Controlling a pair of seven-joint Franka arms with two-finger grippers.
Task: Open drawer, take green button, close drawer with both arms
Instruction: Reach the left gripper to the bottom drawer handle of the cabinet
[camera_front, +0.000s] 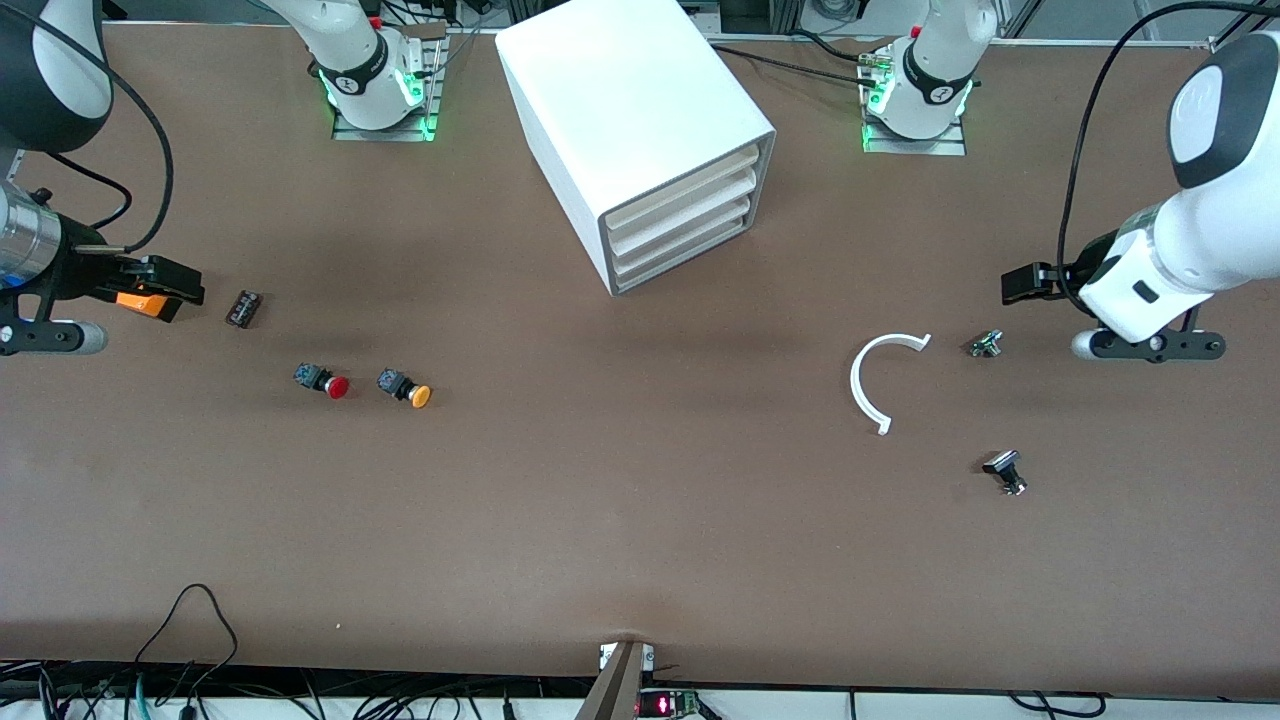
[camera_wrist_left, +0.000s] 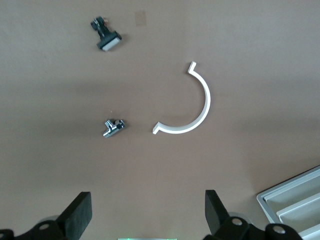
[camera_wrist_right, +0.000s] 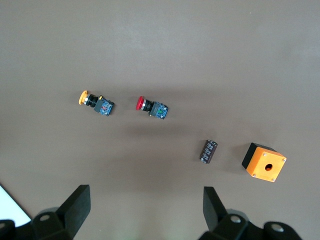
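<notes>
Robotics lab bench. Two white arms bolted to metal base plates w/ green status lights either side of a white drawer cabinet (camera_front: 640, 140), on a bare brown table (camera_front: 640, 540). Loose cables hang along the table edge nearest the front cam, plus a small device w/ red readout (camera_front: 660, 704). Electro parts near the cabinet: red-capped button (camera_front: 323, 381), orange-capped button (camera_front: 404, 387), orange switch box (camera_wrist_right: 264, 162).

Matt brown table (camera_front: 640, 520), smooth white plastic cabinet (camera_front: 620, 110), shiny metal fitting (camera_wrist_left: 113, 127)
</notes>
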